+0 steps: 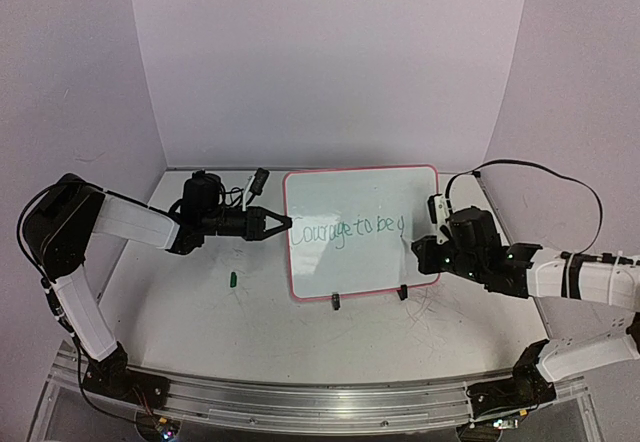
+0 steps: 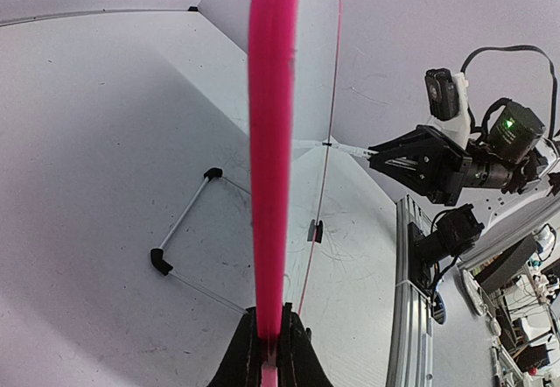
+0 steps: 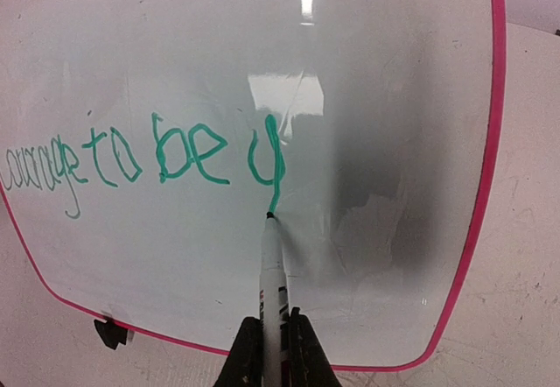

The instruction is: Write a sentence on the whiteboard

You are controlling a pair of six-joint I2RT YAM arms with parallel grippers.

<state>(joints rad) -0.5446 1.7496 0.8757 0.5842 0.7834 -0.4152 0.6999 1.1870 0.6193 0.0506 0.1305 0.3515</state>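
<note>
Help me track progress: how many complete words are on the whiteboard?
3. "Courage" sits at the whiteboard's left, "to" beside it, "be" near the middle. A lone "y" follows, the marker tip at its tail. Nothing hides any writing.

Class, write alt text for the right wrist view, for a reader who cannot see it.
The right gripper holds a marker with its tip on the pink-framed whiteboard, at the foot of a green letter y. The green handwriting reads "Courage to be y". A black clip sits at the board's lower left.
</note>
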